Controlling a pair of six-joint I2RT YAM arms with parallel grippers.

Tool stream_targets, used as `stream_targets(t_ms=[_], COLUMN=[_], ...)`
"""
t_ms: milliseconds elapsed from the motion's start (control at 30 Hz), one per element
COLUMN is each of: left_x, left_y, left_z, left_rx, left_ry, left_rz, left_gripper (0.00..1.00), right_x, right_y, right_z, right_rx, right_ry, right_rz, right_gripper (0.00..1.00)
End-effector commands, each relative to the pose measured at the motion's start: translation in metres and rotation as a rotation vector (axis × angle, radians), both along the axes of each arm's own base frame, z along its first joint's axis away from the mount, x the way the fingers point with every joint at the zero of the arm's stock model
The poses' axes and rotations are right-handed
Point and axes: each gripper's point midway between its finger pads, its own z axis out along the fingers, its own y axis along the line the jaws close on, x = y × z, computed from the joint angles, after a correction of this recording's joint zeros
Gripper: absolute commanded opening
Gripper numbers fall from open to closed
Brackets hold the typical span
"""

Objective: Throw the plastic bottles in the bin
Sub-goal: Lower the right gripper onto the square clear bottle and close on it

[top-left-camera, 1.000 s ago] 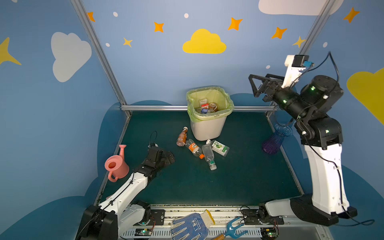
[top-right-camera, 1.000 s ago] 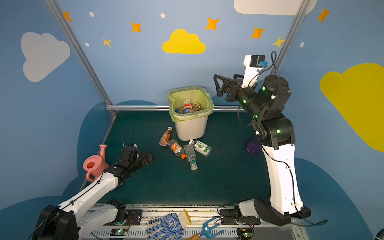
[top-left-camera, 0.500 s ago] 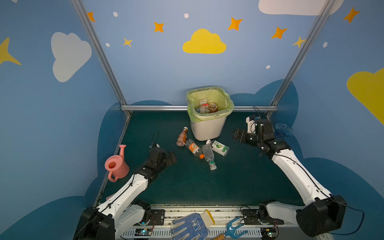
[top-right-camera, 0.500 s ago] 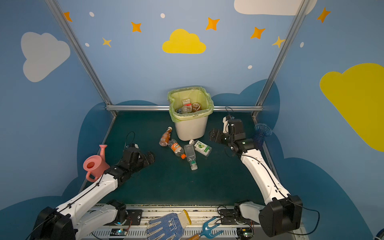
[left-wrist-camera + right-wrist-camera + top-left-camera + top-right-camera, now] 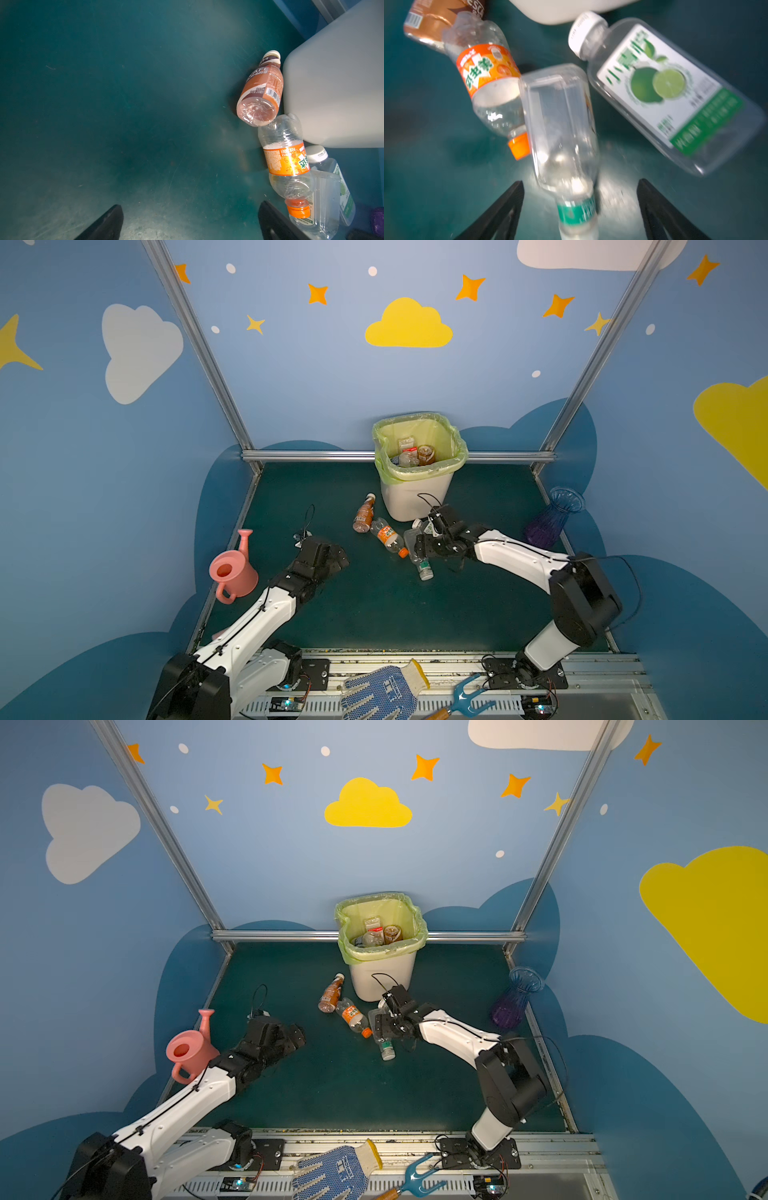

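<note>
Right wrist view: the fine detail is smeared for me; I cannot read the small print on the lime bottle (image 5: 660, 91).
Clear bottle (image 5: 562, 128): its cap end runs off the picture's edge, between the fingers of the right tool (image 5: 580, 180).
Both top views: the right tool covers most of the lime bottle, so I see little of it.
Bin (image 5: 415, 497): the bottles inside are too small for me to count; the left wrist view cuts off its wall.
Left tool (image 5: 191, 204): only two dark finger ends show.
</note>
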Motion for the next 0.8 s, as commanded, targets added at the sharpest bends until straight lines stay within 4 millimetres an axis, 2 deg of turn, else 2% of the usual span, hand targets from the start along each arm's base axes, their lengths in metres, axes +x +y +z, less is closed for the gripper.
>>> stream_targets(t_ms=[0, 133, 233, 333, 433, 633, 767], left_x=[-0.006, -0.010, -0.012, -0.015, -0.016, -0.018, -0.019], left_y=[0.009, 0.014, 0.017, 0.020, 0.023, 0.024, 0.024], left_z=[-0.003, -0.002, -0.001, -0.002, -0.002, -0.004, -0.006], left_rx=[0.026, 0.035, 0.038, 0.045, 0.044, 0.038, 0.036], left_ry=[0.015, 0.006, -0.003, -0.013, -0.021, -0.020, -0.016], left_rz=[0.022, 0.028, 0.035, 0.040, 0.050, 0.056, 0.057], left_gripper=[1.00, 1.00, 1.00, 1.00, 1.00, 1.00, 1.00], right_x=[0.011, 0.016, 0.020, 0.021, 0.019, 0.003, -0.017], right_y=[0.004, 0.008, 0.005, 0.001, -0.001, -0.010, -0.024], right_z=[0.003, -0.009, -0.017, -0.022, -0.024, -0.026, -0.024], right_rx=[-0.101, -0.150, -0.197, -0.239, -0.264, -0.264, -0.263], right_ry=[-0.035, -0.020, -0.012, 0.004, 0.017, 0.040, 0.062], right_rz=[-0.001, -0.001, -0.009, -0.010, -0.005, 0.006, -0.001], right_gripper=[0.85, 0.82, 0.76, 0.75, 0.64, 0.51, 0.48])
